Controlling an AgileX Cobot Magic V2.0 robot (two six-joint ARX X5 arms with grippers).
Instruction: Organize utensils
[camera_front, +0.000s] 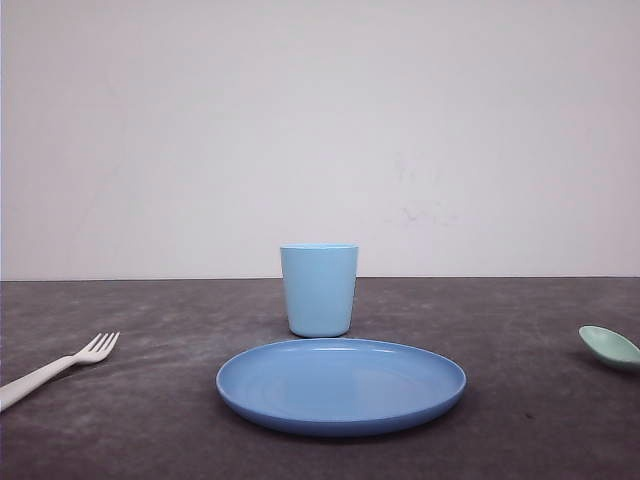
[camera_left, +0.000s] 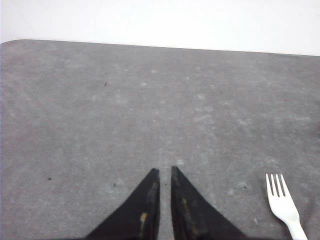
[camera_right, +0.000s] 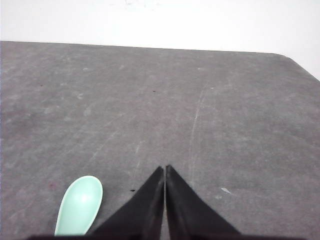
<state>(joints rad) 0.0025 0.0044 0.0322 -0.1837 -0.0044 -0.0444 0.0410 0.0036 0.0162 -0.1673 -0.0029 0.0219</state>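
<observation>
Both grippers hang empty with tips pressed together: left gripper (camera_left: 165, 171) beside the white fork (camera_left: 285, 205), right gripper (camera_right: 165, 169) beside the mint-green spoon (camera_right: 80, 204) on the tabletop (camera_front: 520, 320).

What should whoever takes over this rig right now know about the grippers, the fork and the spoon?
Left gripper: shut, empty, above bare table beside the fork.
Right gripper: shut, empty, beside the spoon.
Front view: fork lies at the table's far left, spoon at far right, blue plate in the middle, cup upright behind it.
Done: nothing visibly.
Left: both utensils still to be picked up and placed.
</observation>
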